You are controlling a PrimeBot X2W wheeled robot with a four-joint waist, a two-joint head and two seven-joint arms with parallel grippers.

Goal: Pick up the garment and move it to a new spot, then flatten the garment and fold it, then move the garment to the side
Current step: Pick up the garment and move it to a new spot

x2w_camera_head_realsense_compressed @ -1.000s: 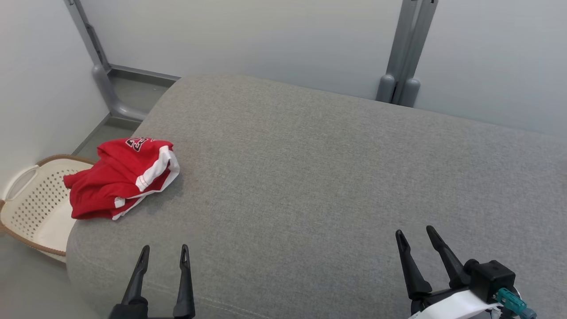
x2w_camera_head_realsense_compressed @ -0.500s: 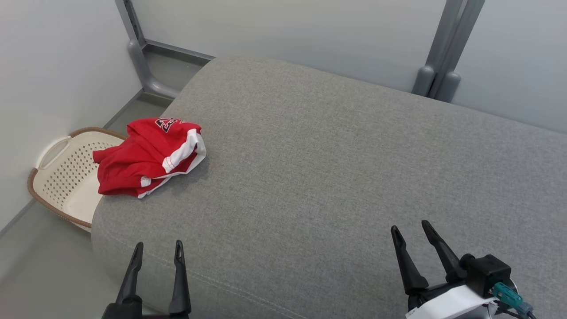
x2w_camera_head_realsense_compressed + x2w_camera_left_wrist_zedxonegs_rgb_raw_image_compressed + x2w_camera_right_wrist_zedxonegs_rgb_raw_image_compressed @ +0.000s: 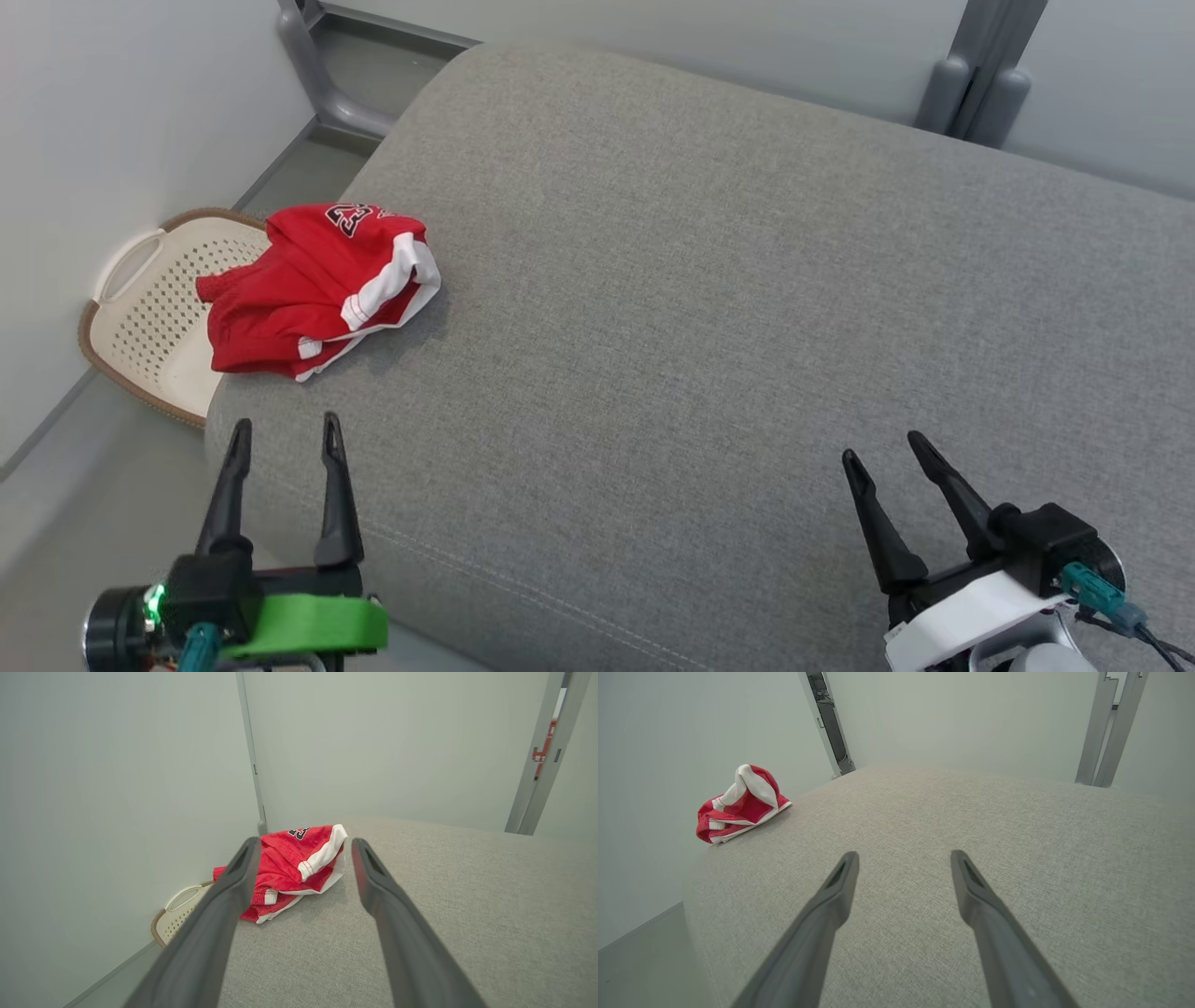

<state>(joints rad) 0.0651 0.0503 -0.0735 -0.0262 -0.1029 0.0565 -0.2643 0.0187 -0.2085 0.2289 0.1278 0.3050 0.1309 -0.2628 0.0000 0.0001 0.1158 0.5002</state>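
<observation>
Left end effector (image 3: 285, 422) and right end effector (image 3: 881, 445) spread empty, crumpled garment (image 3: 313, 289) lying crosswise, white-trimmed end pointing right

The cream perforated plastic basket (image 3: 154, 308) is partly hidden behind the crumpled red-and-white garment (image 3: 299, 299), whose black numerals are partly folded under and unreadable.

1. The head view looks steeply down on the grey cushion (image 3: 700, 280), the left end effector (image 3: 286, 422) and right end effector (image 3: 881, 445) at its bottom edge.
2. The left wrist view sits low, facing along the cushion toward the red garment (image 3: 299, 863) nearby.
3. The right wrist view sits low too, well apart from that garment; all three views share it.
</observation>
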